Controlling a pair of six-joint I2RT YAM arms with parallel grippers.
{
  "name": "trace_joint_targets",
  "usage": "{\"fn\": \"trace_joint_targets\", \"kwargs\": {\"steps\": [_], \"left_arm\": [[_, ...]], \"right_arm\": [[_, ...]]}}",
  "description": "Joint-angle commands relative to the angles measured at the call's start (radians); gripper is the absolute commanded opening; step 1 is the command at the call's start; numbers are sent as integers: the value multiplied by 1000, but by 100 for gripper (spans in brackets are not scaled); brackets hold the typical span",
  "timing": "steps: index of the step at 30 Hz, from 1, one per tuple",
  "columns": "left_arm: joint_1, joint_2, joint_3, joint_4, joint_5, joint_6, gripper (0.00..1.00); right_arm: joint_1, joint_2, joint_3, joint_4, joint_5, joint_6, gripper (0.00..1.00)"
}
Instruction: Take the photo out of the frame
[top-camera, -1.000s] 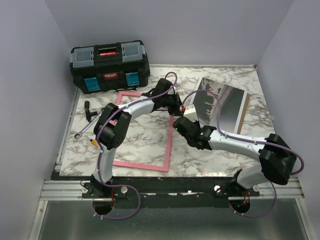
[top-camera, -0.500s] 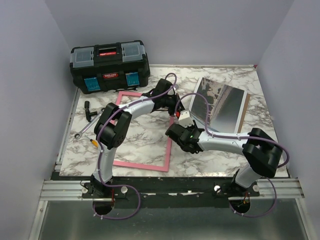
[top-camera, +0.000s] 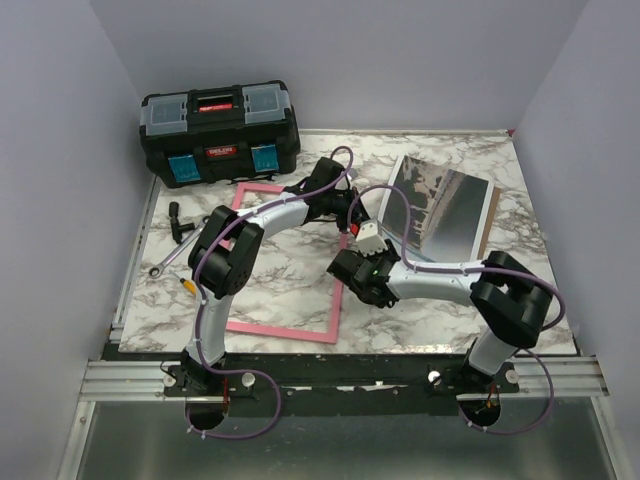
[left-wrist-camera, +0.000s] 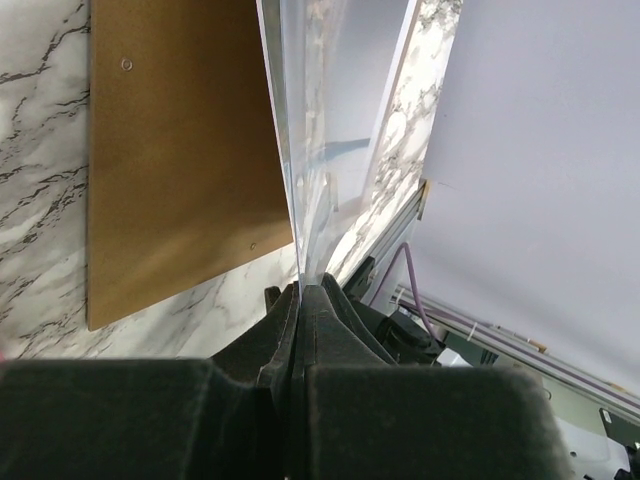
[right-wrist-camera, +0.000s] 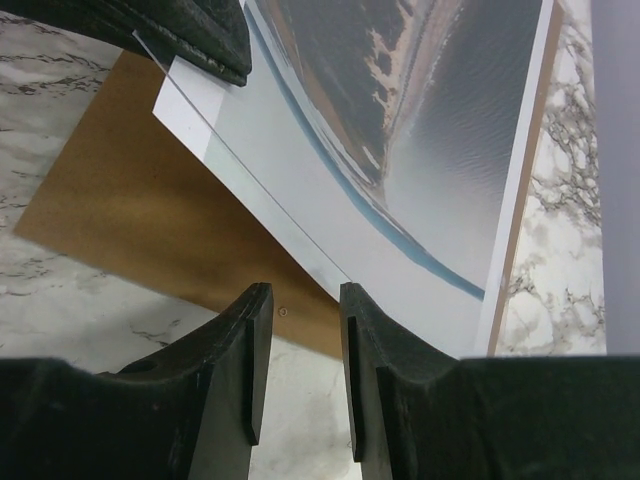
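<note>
**A:** Marble table across the whole view. The biggest thing on it is the pink frame, flat on the left half, with marble showing through its opening.

**B:** Right behind the frame is the black toolbox, up in the far left corner with its lid down.

**A:** Over to the right now. The brown board lies on the marble, and the photo sits on top of it. So the photo is out of the frame, off to the frame's right.

**B:** A clear pane lies over the photo, with its near left corner lifted off the board.

**A:** That corner is in the left gripper, clamped hard, with the fingers meeting on the pane's thin edge. I can't tell whether the photo's white margin is caught in the pinch as well.

**B:** The right gripper has its fingers parted by a narrow gap and nothing between them. It hovers low over the board's near edge, just short of the raised corner.

**A:** Much smaller is a wrench, lying by the table's left edge beside the frame.
</note>
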Motion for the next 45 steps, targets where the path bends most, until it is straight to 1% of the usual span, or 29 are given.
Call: {"fn": "trace_joint_targets", "kwargs": {"steps": [1,6,13,18,21,25,27,30,33,35,38,40,43,44,45], "left_arm": [[3,-21,-3,17,44,-7,0],[4,-28,-8,17,46,-6,0],[5,-30,-13,14,50,-1,0],[5,-31,-16,19,51,-3,0],[6,-32,-19,25,52,-5,0],[6,-30,-29,56,72,-31,0],[5,-33,-33,60,69,-33,0],[5,-39,-37,60,69,-32,0],[5,-40,-41,63,70,-32,0],[5,-41,-41,62,71,-32,0],[5,-41,-42,63,72,-32,0],[5,-41,-40,63,73,-32,0],[5,-44,-40,63,72,-32,0],[5,-44,-40,61,72,-29,0],[5,-46,-39,58,69,-25,0]], "right_arm": [[6,52,19,39,111,0,40],[6,124,38,58,181,-10,39],[5,167,57,61,251,-13,39],[4,143,33,81,224,-18,42],[2,135,18,118,235,-41,50],[-8,153,15,173,252,-51,49],[-8,163,15,175,282,-30,47],[-9,170,18,177,329,-19,40],[-21,166,12,201,330,-26,36],[-36,166,-13,278,315,-100,30],[-46,155,-46,351,288,-162,26],[-47,145,-67,408,259,-215,22],[-46,139,-72,431,245,-237,5],[-46,140,-70,431,238,-240,1],[-45,138,-68,426,227,-241,1]]}}
